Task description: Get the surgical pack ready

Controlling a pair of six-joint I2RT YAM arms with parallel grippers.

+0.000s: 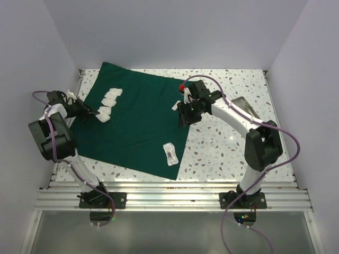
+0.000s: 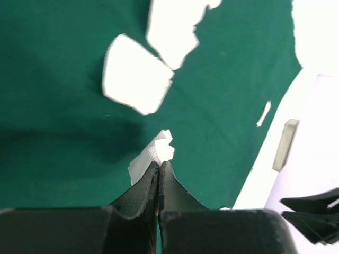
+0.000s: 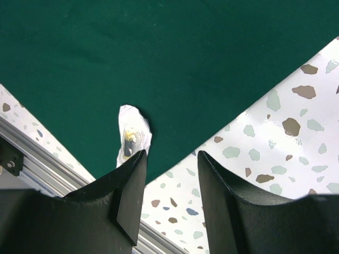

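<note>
At the left edge of the table, the left gripper (image 2: pixel 159 165) has its jaws pressed together, and a crumpled corner of a white gauze pad (image 2: pixel 157 152) is pinched at their tips. That pad is held above the dark green drape (image 1: pixel 140 119), near its left border. The drape is spread flat and skewed on the terrazzo tabletop (image 1: pixel 228 143), and it passes directly beneath these jaws. Just beyond the pinched pad, a row of further gauze pads (image 1: pixel 112 97) runs along the cloth toward its far corner. Toward the near right of the drape rests a small white sealed packet (image 1: pixel 170 153) with something dark inside. Further right, the right gripper (image 3: pixel 172 159) hangs with its jaws spread and nothing between them, right over the drape's right edge where cloth meets bare tabletop. At the far right, a shallow metal tray (image 1: pixel 250 110) sits on the table, well apart from the drape.
</note>
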